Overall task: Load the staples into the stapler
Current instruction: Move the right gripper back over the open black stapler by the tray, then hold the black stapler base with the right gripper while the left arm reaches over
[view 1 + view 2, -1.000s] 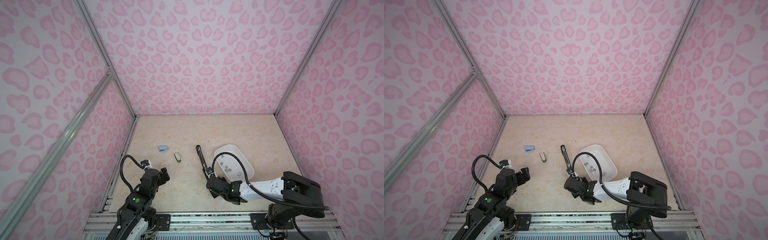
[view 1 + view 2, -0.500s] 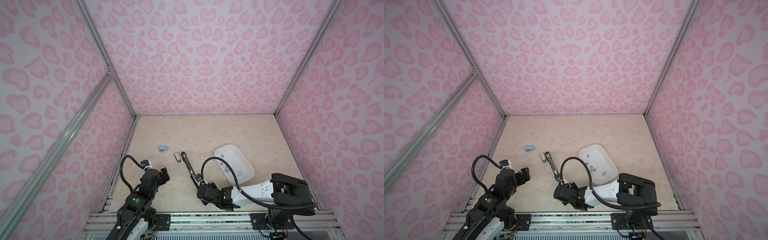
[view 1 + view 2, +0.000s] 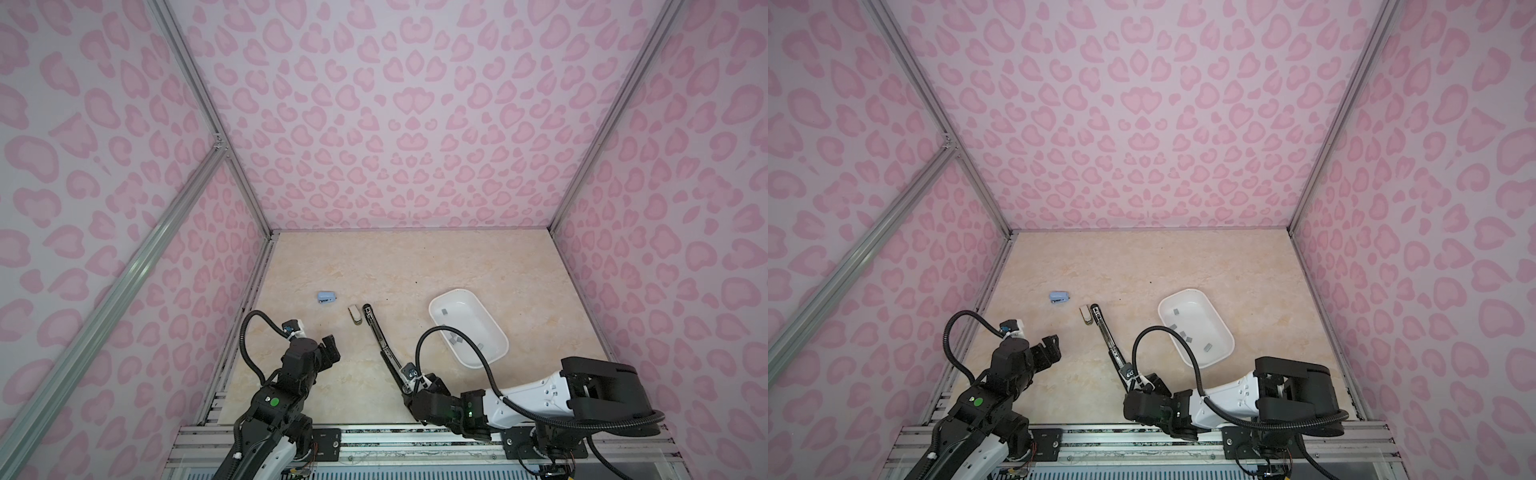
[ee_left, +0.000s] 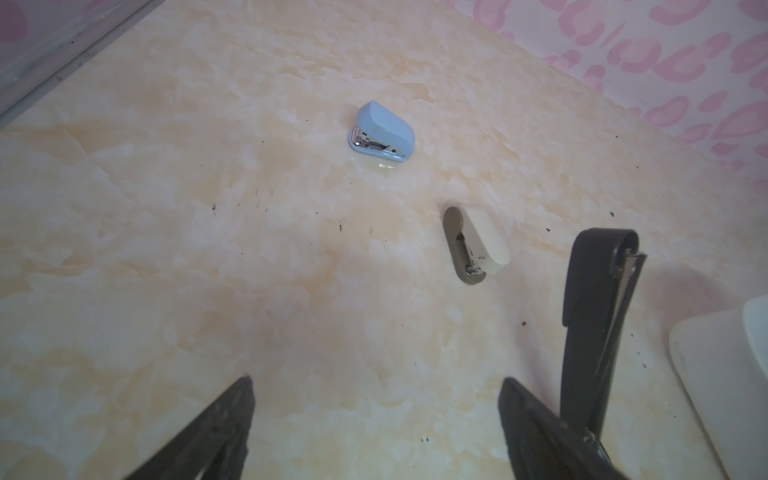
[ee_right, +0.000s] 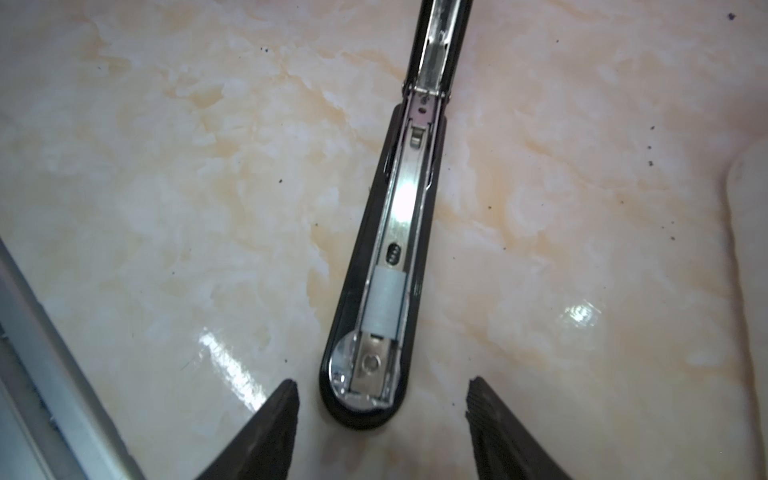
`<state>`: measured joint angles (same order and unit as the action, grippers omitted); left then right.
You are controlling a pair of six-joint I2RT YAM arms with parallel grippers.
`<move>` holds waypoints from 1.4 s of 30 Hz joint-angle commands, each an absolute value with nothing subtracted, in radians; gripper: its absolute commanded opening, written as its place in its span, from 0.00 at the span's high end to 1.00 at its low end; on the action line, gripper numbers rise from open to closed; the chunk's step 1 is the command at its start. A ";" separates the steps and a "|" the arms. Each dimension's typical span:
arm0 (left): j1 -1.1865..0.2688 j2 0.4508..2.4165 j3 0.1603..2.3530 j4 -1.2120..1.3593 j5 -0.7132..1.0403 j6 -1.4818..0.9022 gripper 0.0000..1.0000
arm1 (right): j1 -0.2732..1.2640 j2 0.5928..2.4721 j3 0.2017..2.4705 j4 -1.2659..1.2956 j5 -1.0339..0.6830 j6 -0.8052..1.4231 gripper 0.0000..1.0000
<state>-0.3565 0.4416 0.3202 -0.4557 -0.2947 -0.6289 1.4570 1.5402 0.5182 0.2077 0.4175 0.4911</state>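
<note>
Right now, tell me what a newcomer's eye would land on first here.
The black stapler, folded open mid-table with its lid raised, draws the eye first; the right wrist view shows a grey staple strip in its channel, with the open right gripper at its near end. Next comes the white tray of staples to its right, then a blue stapler and a beige stapler to its left.

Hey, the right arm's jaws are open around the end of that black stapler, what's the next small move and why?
Probably keep the right gripper at the near end of the black stapler while the left gripper goes to its flipped-open lid, ready to fold it shut. The jaws stand open either side of the stapler's end, gripping nothing, and a grey block of staples already sits in the open channel.
</note>
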 commanded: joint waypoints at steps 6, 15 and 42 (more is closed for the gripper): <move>-0.356 0.444 0.320 -0.435 -0.293 -0.624 0.07 | 1.460 1.613 0.442 0.425 0.479 0.478 0.35; -0.356 0.450 0.321 -0.431 -0.292 -0.623 0.07 | 1.430 1.670 0.375 0.533 0.511 0.503 0.45; -0.354 0.870 0.463 -0.065 0.086 -0.813 0.04 | 1.397 1.754 0.293 0.794 0.426 0.450 0.51</move>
